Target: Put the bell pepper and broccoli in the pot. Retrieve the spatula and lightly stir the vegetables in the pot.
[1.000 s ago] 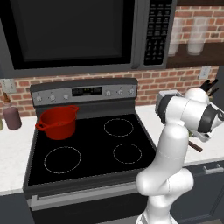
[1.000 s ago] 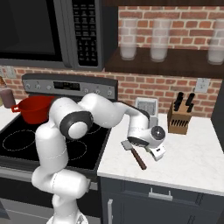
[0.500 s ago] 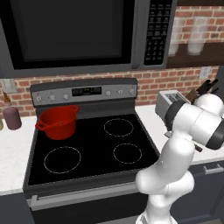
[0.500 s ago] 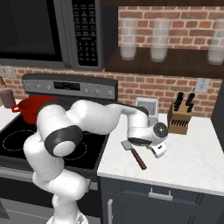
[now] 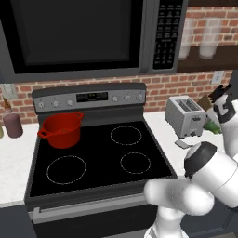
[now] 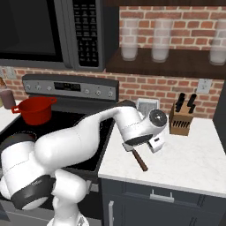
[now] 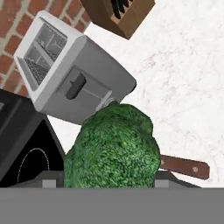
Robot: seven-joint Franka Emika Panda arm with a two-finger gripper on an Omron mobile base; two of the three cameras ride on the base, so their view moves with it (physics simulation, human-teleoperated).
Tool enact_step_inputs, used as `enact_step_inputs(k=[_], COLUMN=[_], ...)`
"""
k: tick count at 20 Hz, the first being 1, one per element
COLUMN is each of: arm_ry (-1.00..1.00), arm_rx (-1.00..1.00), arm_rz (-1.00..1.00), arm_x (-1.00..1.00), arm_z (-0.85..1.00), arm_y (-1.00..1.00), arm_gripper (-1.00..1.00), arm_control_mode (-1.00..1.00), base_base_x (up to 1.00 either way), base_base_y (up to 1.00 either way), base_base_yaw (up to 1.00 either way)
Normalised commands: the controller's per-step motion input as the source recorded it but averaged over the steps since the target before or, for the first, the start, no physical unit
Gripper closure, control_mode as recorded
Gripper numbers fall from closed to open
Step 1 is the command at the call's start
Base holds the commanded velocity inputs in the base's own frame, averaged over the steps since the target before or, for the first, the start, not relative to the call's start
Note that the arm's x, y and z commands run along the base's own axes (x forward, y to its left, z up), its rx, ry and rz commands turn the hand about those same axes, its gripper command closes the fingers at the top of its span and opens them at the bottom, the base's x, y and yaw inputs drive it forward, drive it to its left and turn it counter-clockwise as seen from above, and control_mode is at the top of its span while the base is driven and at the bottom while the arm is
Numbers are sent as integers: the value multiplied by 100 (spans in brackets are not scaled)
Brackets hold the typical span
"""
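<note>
The stove [image 5: 97, 162] is the landmark here: the red pot [image 5: 61, 130] sits on its back-left burner, well apart from the arm's work on the counter [image 6: 194, 154] to the stove's right. On that counter a toaster [image 7: 70, 68] stands nearest the stove, with a knife block [image 6: 181, 119] further right against the brick wall. The spatula [image 6: 139, 160], with a brown handle as seen here, lies on the counter near the stove's right edge, just under the hand. The broccoli [image 7: 114, 148] sits right at the gripper [image 6: 154, 145] and between both fingertips in the hand view, but I cannot tell whether the jaws have closed on it or merely stand around it. The main risk, as I judge it, is a shallow or off-centre hold on the rounded, bumpy head: it could slip out on the long swing across the stove to the pot. A low carry could also clip the toaster or nudge the spatula out of reach.
</note>
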Motion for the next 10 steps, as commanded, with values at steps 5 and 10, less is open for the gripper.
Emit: enact_step_inputs(k=[5, 10], arm_ry=[2, 3], arm_rx=[-2, -7], arm_rz=[3, 7], arm_x=[-70, -64], arm_z=[75, 59], arm_y=[83, 100], arm_gripper=[100, 100], arm_control_mode=[-100, -100], base_base_x=[0, 0], base_base_y=[0, 0], base_base_yaw=[0, 0])
